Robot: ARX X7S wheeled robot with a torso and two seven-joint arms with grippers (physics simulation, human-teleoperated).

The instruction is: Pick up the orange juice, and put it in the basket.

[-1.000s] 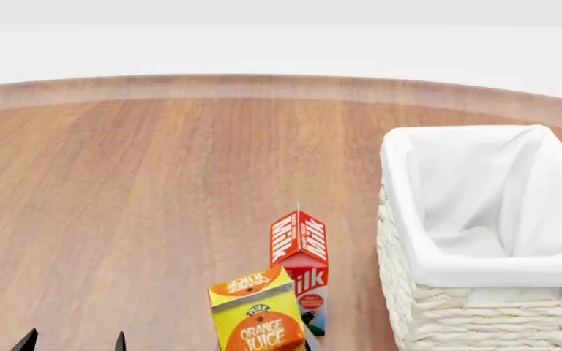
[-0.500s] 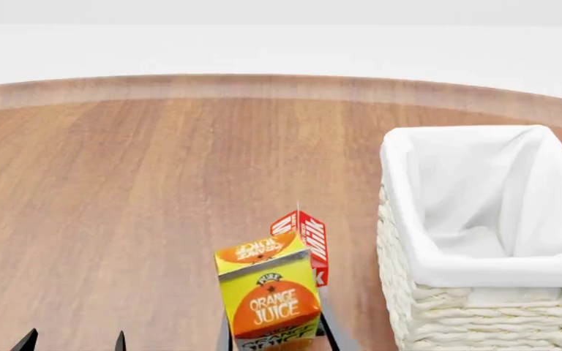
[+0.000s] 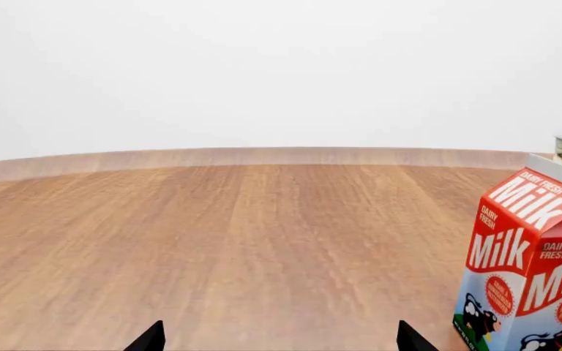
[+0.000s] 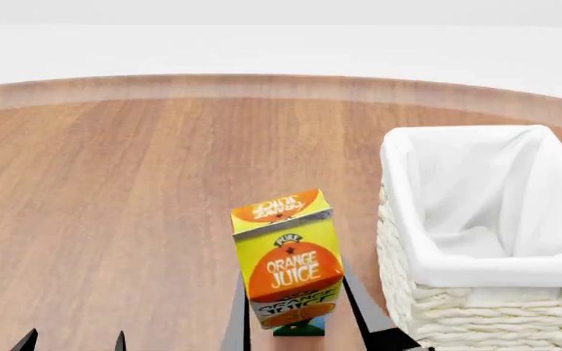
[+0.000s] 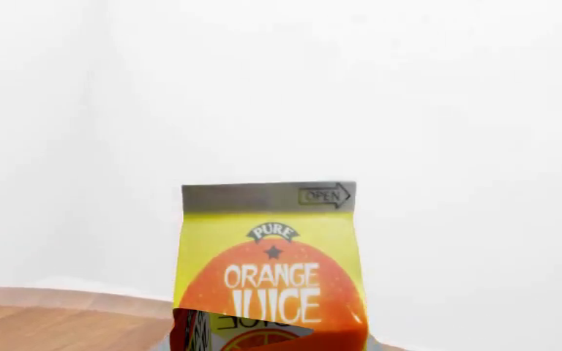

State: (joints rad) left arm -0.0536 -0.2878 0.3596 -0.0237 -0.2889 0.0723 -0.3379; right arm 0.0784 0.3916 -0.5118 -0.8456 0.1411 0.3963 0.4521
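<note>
Wood-grain counter (image 4: pixel 144 190) with a curved far edge, plain white wall behind. Right gripper (image 4: pixel 301 322) clamps the orange juice (image 4: pixel 286 256) between its dark fingers, carton lifted off the counter, tilted, just left of the basket (image 4: pixel 427 307). Carton reads "PURE ORANGE JUICE", grey top strip marked "OPEN". Milk carton (image 3: pixel 530 270) stands on the counter, printed "Milk", "DAIRY FRESH". Left gripper (image 4: pixel 74 342) near left, only black fingertips visible, spread apart, holding nothing.

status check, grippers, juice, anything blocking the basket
Right gripper shut on orange juice, lifted. Left gripper open, empty. Basket alongside, top open. Milk carton behind, not blocking.
</note>
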